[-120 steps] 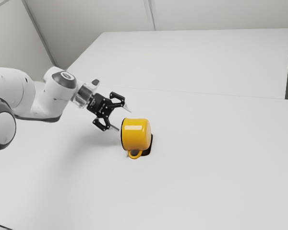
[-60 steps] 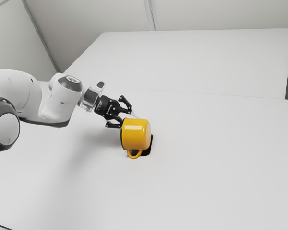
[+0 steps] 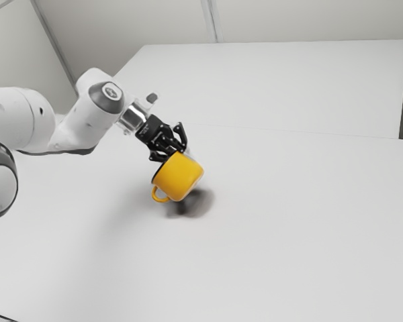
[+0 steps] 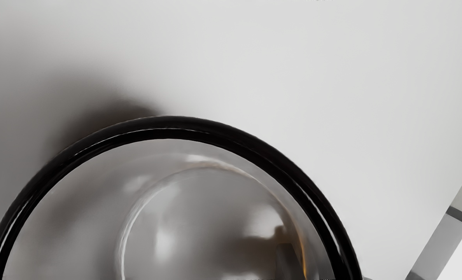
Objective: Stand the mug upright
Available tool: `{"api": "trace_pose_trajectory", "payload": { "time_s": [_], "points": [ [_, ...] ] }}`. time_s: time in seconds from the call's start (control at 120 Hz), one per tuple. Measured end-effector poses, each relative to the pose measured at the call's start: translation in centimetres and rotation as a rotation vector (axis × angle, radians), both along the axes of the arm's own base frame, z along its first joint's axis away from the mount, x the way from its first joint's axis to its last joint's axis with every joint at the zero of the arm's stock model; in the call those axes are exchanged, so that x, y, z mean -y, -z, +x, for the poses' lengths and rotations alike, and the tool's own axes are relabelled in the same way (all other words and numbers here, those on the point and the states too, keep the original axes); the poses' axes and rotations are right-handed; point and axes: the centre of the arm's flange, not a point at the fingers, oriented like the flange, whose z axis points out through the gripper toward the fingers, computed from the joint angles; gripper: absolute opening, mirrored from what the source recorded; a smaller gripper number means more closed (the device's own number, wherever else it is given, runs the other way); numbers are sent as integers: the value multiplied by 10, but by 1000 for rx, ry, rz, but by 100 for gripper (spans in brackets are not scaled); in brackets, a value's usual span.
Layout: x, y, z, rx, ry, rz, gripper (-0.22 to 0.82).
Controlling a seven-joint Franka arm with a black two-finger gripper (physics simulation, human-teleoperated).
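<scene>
1 yellow mug (image 3: 181, 177), black-rimmed: tilted, raised above the white worktop (image 3: 275, 228), its 1 handle (image 3: 160, 195) toward the exterior view's left. 1 black claw (image 3: 177, 151): clamped on the mug at its upper side. Wrist view: mouth facing the camera, shadow (image 4: 110, 112) beyond the rim (image 4: 215, 126).

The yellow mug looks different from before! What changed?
The mug was lying on its side. Now the gripper has taken hold of it by its rim and lifted it off the table, up and a little toward the exterior view's left. It has tipped too: its open end now faces partly upward, and its handle has swung leftward in that view. The table stayed put.
</scene>
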Motion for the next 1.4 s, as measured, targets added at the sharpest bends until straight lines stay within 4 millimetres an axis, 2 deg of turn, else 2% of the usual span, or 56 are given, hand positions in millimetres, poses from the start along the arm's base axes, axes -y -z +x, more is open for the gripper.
{"api": "trace_pose_trajectory", "payload": {
  "time_s": [0.117,0.192,0.367,0.533,0.8,0.975,1.167,1.308,1.4],
  "points": [
    [1,-15,-8,31,126,218,-15],
    [0,-21,-20,42,190,337,-15],
    [-6,-13,-57,58,301,547,-14],
    [-6,-3,-63,133,372,697,-14],
    [3,12,-65,233,375,772,-15],
    [13,28,-71,232,359,772,-15],
    [13,41,-70,215,322,766,-15],
    [22,39,-70,223,322,748,17],
    [24,33,-69,233,320,744,32]
  ]
}}
